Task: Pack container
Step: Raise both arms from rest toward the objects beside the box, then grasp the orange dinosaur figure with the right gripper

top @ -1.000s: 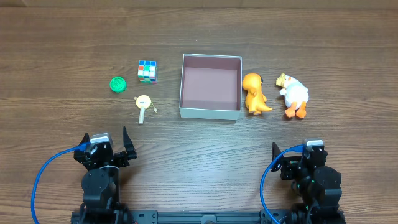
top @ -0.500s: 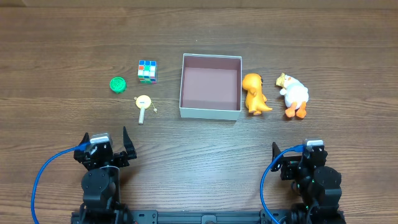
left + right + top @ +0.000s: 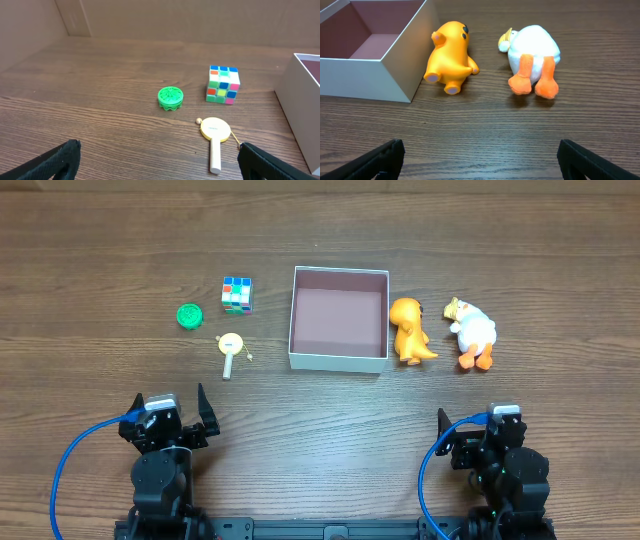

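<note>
The container (image 3: 338,361), a square white-walled box with a mauve inside, stands empty at mid table; its corner shows in the right wrist view (image 3: 395,55) and the left wrist view (image 3: 295,100). An orange dinosaur toy (image 3: 408,330) lies against its right wall, with a white duck (image 3: 472,333) further right; both show in the right wrist view, dinosaur (image 3: 449,57) and duck (image 3: 532,52). Left of the box lie a colour cube (image 3: 237,294), a green disc (image 3: 189,315) and a yellow paddle (image 3: 231,350). My left gripper (image 3: 168,415) and right gripper (image 3: 482,425) are open and empty near the front edge.
In the left wrist view the cube (image 3: 223,84), green disc (image 3: 170,97) and paddle (image 3: 215,140) lie ahead of the left gripper (image 3: 160,162). Bare wood lies between the right gripper (image 3: 480,160) and the toys. Blue cables (image 3: 70,460) loop beside each arm base.
</note>
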You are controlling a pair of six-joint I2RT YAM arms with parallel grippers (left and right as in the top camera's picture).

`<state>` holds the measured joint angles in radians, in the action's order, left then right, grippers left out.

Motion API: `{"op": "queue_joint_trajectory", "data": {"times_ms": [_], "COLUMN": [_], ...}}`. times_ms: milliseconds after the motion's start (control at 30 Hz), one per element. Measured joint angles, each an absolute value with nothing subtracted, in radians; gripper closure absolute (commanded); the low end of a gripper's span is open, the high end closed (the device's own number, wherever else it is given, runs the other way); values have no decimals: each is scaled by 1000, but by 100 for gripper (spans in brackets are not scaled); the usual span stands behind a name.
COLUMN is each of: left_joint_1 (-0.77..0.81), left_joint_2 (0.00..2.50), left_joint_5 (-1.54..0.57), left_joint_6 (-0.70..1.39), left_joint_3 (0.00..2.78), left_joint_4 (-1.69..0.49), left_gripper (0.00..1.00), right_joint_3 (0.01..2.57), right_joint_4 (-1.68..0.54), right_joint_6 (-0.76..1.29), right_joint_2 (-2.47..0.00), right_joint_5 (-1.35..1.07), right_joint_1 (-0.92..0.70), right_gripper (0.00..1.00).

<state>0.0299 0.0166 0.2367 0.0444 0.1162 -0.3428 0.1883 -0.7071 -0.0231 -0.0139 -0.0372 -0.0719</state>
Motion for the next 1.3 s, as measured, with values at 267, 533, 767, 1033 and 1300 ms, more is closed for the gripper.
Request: {"op": "queue_joint_trajectory", "data": {"times_ms": [267, 533, 767, 1033, 1300], "left_joint_1": [30, 30, 30, 30, 30], "left_joint_2": [17, 17, 194, 778, 1114], "left_joint_5": [219, 12, -54, -68, -72], "left_joint_6": [45, 73, 133, 136, 136], "left_joint_3": [116, 137, 402, 916, 1251], "left_joint_4": [-342, -369, -503, -773, -949], "left_gripper": [0, 0, 0, 0, 0], "right_joint_3": [188, 187, 288, 817, 1333], "right_joint_4": [-701, -511, -590, -867, -1106], "right_joint_6": [-23, 73, 195, 208, 207], "right_joint_2": [-14, -13, -162, -678, -1137], "right_joint_5": [-62, -167, -205, -189, -171], "right_joint_1": [-72, -72, -72, -72, -72], "right_gripper": [0, 0, 0, 0, 0]}}
